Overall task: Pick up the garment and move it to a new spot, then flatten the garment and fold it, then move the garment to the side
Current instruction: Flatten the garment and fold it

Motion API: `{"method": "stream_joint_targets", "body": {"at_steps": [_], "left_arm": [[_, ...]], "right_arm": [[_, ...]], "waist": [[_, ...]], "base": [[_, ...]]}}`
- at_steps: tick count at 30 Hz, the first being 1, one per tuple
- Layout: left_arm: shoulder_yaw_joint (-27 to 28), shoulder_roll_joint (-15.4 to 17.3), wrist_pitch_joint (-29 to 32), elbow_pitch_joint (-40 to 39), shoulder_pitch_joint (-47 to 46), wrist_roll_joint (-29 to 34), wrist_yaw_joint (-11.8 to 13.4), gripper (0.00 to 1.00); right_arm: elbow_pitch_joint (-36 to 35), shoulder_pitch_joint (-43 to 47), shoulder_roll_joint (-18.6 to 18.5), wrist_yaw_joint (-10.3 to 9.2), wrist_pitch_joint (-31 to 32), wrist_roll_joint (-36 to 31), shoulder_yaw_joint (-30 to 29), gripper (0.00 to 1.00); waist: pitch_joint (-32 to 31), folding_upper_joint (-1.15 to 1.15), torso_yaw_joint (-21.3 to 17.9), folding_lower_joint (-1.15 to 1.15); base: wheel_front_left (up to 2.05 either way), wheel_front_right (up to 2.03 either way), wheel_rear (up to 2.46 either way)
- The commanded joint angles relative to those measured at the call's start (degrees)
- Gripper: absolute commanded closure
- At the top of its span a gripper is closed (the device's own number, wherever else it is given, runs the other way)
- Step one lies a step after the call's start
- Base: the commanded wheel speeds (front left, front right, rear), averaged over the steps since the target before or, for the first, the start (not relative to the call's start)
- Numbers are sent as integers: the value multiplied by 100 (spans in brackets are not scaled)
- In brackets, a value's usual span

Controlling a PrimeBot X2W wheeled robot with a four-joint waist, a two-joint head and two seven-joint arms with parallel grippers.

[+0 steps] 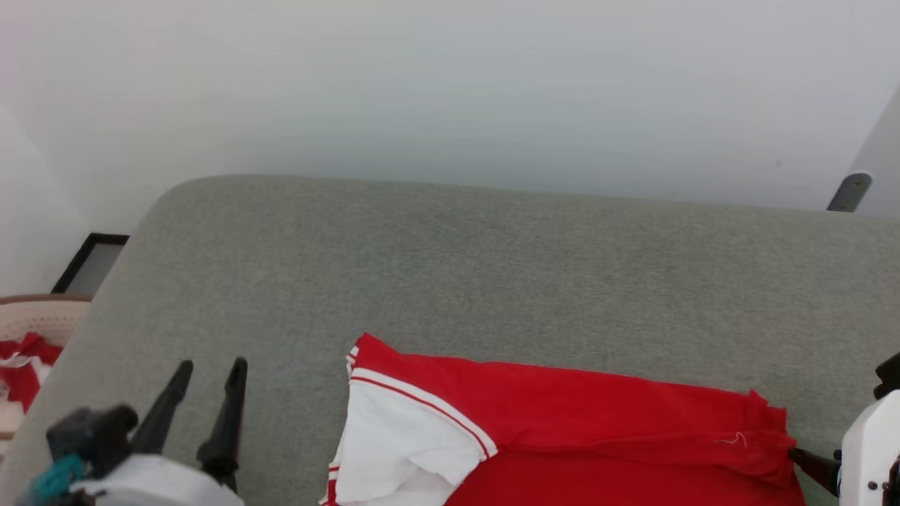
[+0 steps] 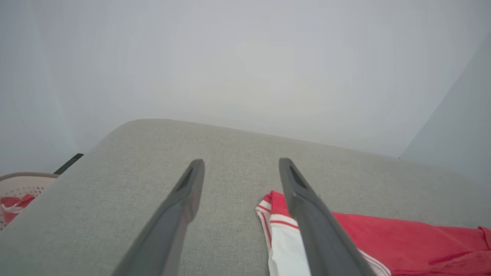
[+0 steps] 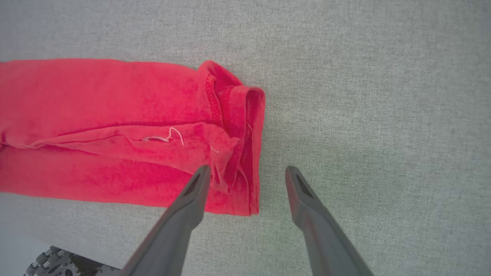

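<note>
Head view: the garment (image 1: 598,414) lies along the near edge of the grey bench (image 1: 492,267), already doubled into a long red band w/ a white sleeve (image 1: 401,443) at its left end. The left end effector (image 1: 211,365) hovers over bare bench well to the left of that sleeve, fingers spread wide and holding nothing. Off the bench's left edge stands a pale basket (image 1: 42,306) w/ a red-and-white cloth (image 1: 24,362) in it.

Left wrist view: same wide spread. The sleeve end sits just under the right-hand finger, and the rest is bare bench.

Right wrist view: the right end effector (image 3: 248,169) is wide open too and empty. It straddles the garment's hem end, one finger over the stacked red layers and the other over bare bench. Can't tell if it touches the cloth.

My guess is the next fold or the move aside comes now. To do it well, each end effector should bite through every layer at its end, esp. the loose hem edges on the right. Then both should lift level and together, so the band doesn't fall open.

Count: 1 garment, 2 end effectors, 1 bench, 1 basket, 1 cloth bundle.
</note>
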Motion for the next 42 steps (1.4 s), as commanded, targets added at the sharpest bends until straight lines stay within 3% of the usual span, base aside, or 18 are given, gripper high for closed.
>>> {"method": "stream_joint_targets", "body": {"at_steps": [1, 10, 21, 22, 23, 24, 34, 42], "left_arm": [[209, -137, -1, -47, 197, 214, -90, 0], [1404, -1066, 1, -12, 962, 1113, -602, 0], [2172, -1966, 1, 171, 1074, 1662, -1198, 0], [2225, -2015, 1, 208, 1087, 1721, -1247, 0], [2268, -2072, 1, 236, 1103, 1758, -1302, 0], [2324, -2136, 1, 248, 1103, 1797, -1346, 0], [2828, -2597, 0, 366, 1156, 2118, -1727, 0], [3035, -2786, 0, 424, 1244, 2322, -1901, 0]], "right_arm": [[60, -82, 50, 2, 48, -68, -23, 0], [714, -368, 52, 2, 195, -254, 44, 0], [1704, -690, 78, 2, 29, -56, 442, 0], [1762, -700, 95, 3, 39, -6, 563, 4], [1818, -727, 118, 4, 9, 68, 641, 57], [1857, -756, 125, 4, 0, 156, 734, 100], [1889, -909, -280, 2, -305, 848, 1358, 100], [1931, -1023, -947, -3, -586, 1125, 1578, 100]], "waist": [[29, 0, 82, 0], [181, 0, 410, 0], [383, 0, 720, 0], [398, 0, 740, 0], [411, 0, 754, 0], [430, 0, 768, 0], [473, 0, 757, 0], [349, 0, 545, 0]], "base": [[0, 0, 0], [0, 0, 0], [0, 0, 0], [0, 0, 0], [0, 0, 0], [0, 0, 0], [0, 0, 0], [0, 0, 0]]}}
